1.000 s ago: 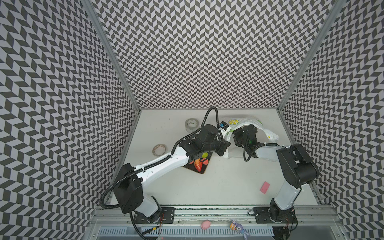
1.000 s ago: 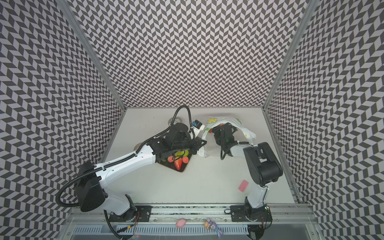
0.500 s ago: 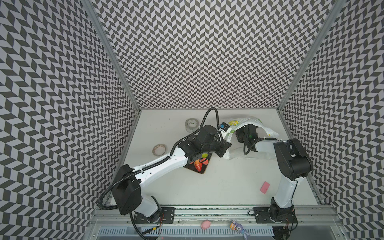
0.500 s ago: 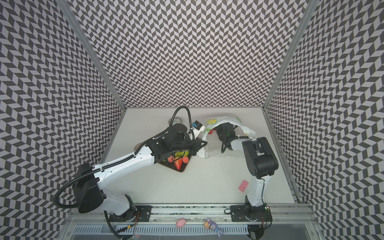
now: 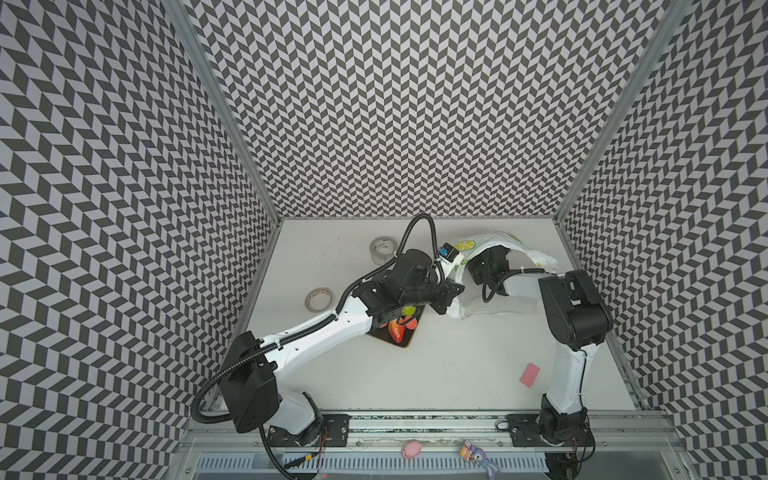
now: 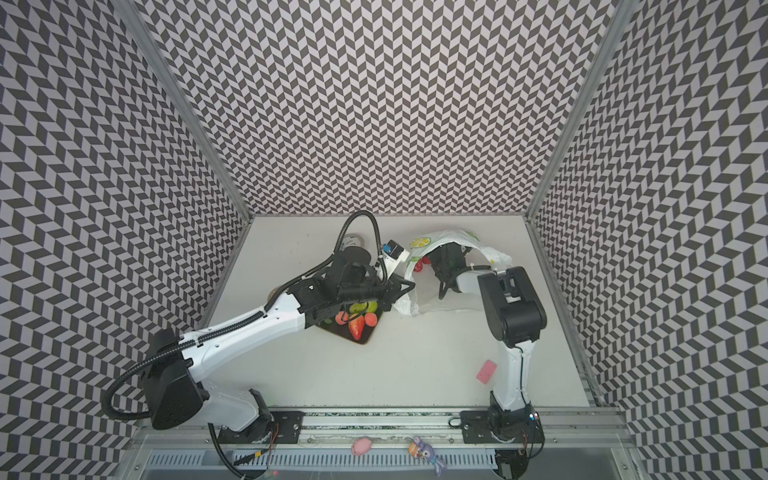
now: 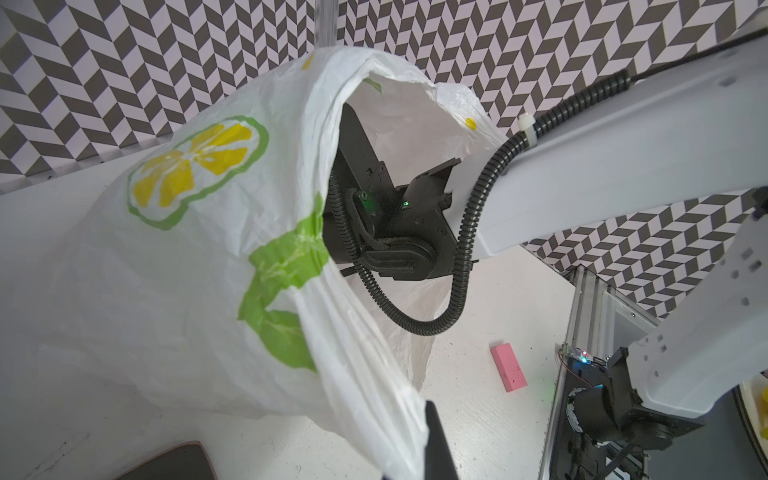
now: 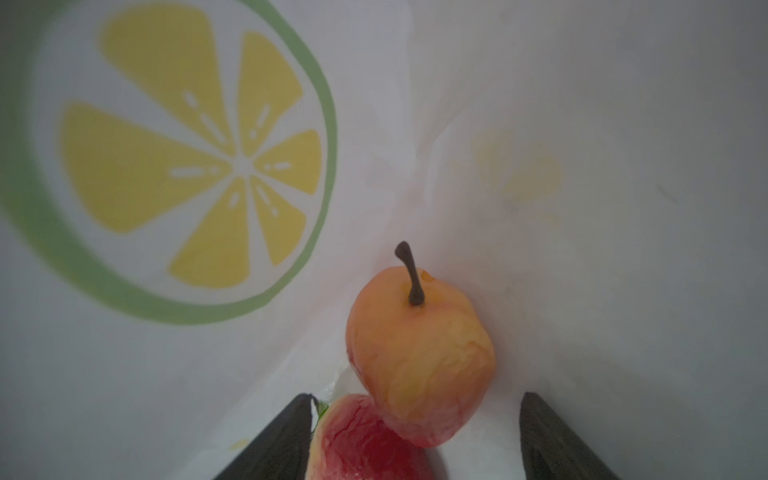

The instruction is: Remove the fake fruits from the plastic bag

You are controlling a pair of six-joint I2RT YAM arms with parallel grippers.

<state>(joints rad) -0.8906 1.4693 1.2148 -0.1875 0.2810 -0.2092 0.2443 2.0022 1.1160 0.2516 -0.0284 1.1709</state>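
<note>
The plastic bag (image 7: 166, 249) lies at the table's rear right. The left gripper (image 5: 452, 296) is clamped on its rim, holding the mouth up. The right gripper (image 8: 415, 398) sits deeper inside than a second ago, with its jaws apart either side of an orange-yellow stemmed fruit (image 8: 419, 357) that touches a red fruit (image 8: 357, 440). A strawberry (image 5: 396, 330) lies on the dark tray (image 6: 338, 332) beside the bag. The pink block (image 5: 530, 374) is well apart.

both top views look steeply down from high at the front onto the whole bench (image 5: 436, 365). the left wrist view faces the bag (image 7: 166, 270) mouth from close outside; the right wrist view sits inside it, very near 2 fruits (image 8: 419, 357). all 4 share the bag.
</note>
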